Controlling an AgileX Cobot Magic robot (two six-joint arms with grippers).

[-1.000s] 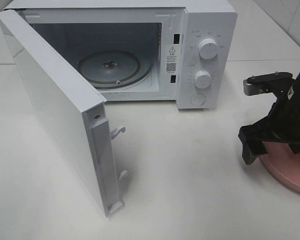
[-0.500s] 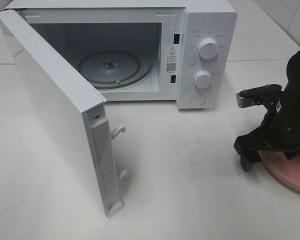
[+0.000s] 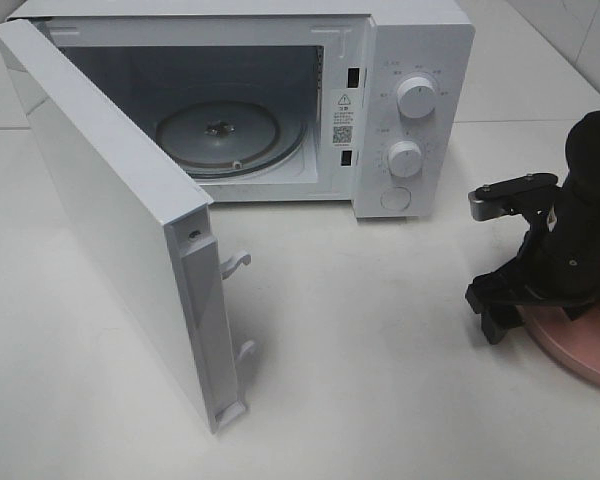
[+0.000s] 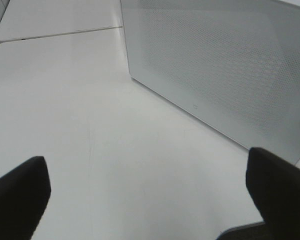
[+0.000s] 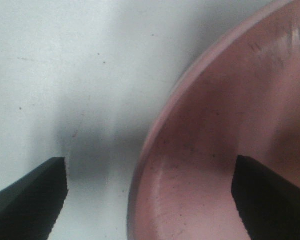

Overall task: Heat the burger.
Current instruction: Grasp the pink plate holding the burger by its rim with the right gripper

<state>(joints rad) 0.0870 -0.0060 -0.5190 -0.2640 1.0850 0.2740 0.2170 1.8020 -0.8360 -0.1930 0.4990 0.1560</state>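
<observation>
Right tool point(image 5: 149, 200) lower over pink plate point(image 3: 578, 358).

White sticker point(image 3: 343, 118) on the microwave point(image 3: 420, 40) front frame, just inside the door opening: warning triangle point(image 3: 344, 100) at top, lines of small print below it too fine to read, QR code point(image 3: 342, 133) at bottom; faint markings ringing the upper knob point(image 3: 417, 97) and lower knob point(image 3: 405, 158), none legible; tiny pale mark point(image 4: 195, 106) low on the door's point(image 4: 220, 65) outer face, unreadable; no brand name or number made out.

white table point(image 3: 380, 410) bears an open microwave point(image 3: 425, 50) and pink plate point(image 3: 576, 352).
</observation>
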